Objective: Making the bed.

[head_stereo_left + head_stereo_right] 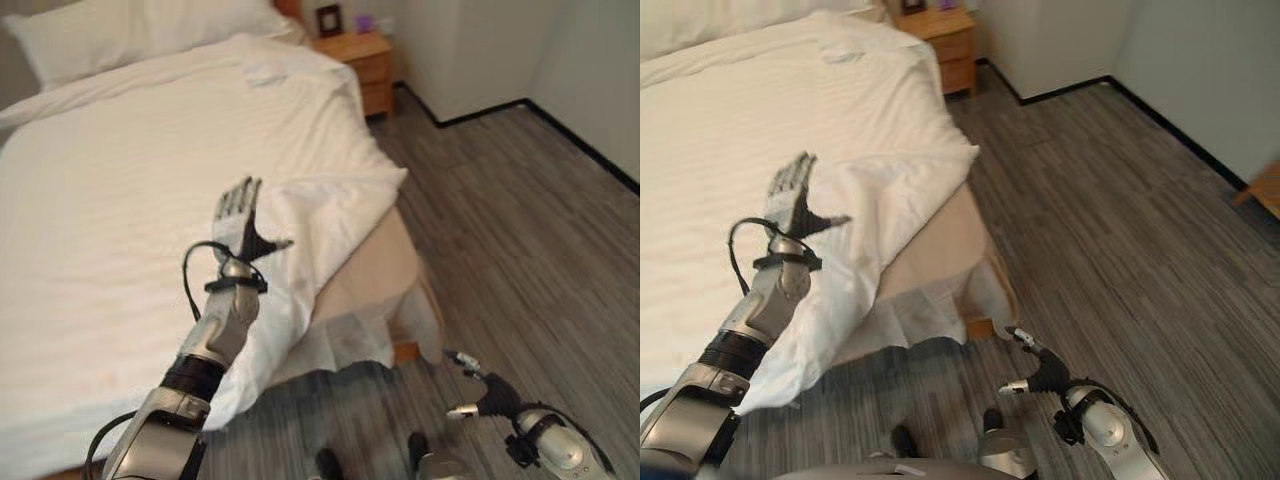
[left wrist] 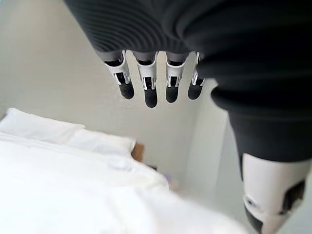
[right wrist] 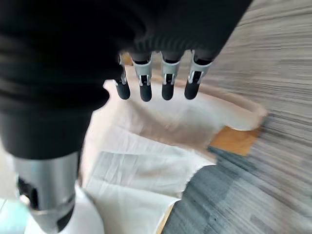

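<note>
Your left hand is raised over the bed with its fingers straight and held side by side, thumb out to the side, holding nothing; in the left wrist view the dark fingertips hang free in a row with the far wall behind them. Beneath that hand lies the white duvet, spread over most of the bed, faintly striped and fairly smooth across the middle. Just beside the hand, toward the robot's right, the duvet's corner is folded back on itself in a rumpled triangle, leaving the beige mattress side bare at the near corner of the bed. Below that corner a thinner white sheet hangs crumpled toward the floor, and a bit of wooden bed base shows under it in the right wrist view. Your right hand is low and well apart from the bedding, out over the grey striped floor near the bed's foot corner; its fingers are extended and relaxed in a row, thumb apart, grasping nothing. At the head of the bed a white pillow lies against the wall. Beyond the far corner stands a wooden nightstand with a small dark frame and a small purple object on top. You cannot read any writing on the frame or elsewhere; it is too small to tell. A dark skirting strip runs along the pale wall.
</note>
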